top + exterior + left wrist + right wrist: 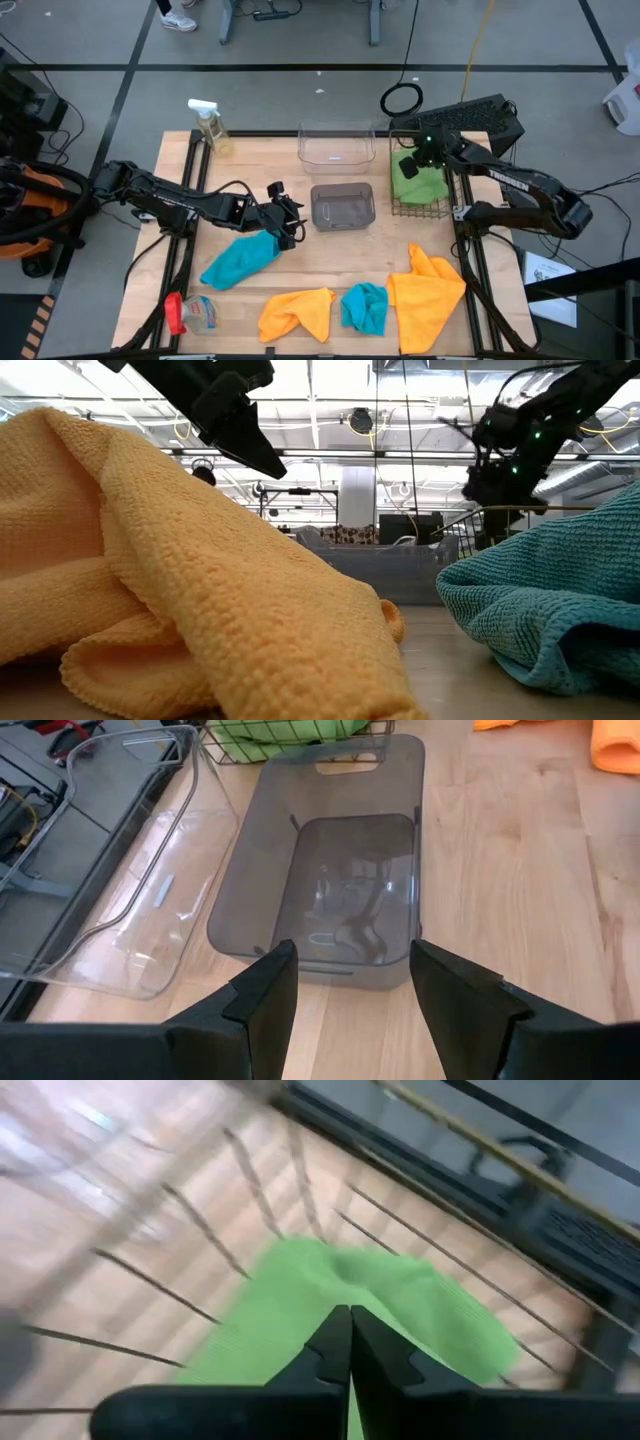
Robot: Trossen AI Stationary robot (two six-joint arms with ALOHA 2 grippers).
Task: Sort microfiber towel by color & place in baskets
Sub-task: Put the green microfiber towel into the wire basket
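Observation:
My left gripper [287, 222] is open and raised above the table, between the smoky grey tub [343, 206] and a turquoise towel [240, 260]. In its wrist view the open gripper [352, 982] points at the grey tub [330, 870] with nothing between the fingers. My right gripper [412, 163] is shut over the wire-mesh basket [425, 208], which holds lime green towel [421, 186]. A second turquoise towel [365, 308] and two orange towels [298, 312] [428, 290] lie crumpled along the near edge. The clear tub [335, 145] stands behind the grey one. My right gripper [345, 1318] has its shut fingertips right over the green towel [300, 1310] inside the wire basket, coming from above. I cannot tell whether they touch the cloth.
A spray bottle [210, 126] stands at the far left corner. A small plastic bottle with a red cap [190, 312] lies at the near left. A dark keyboard-like object [465, 118] sits beyond the wire basket. Bare wood shows between the grey tub and the near towels.

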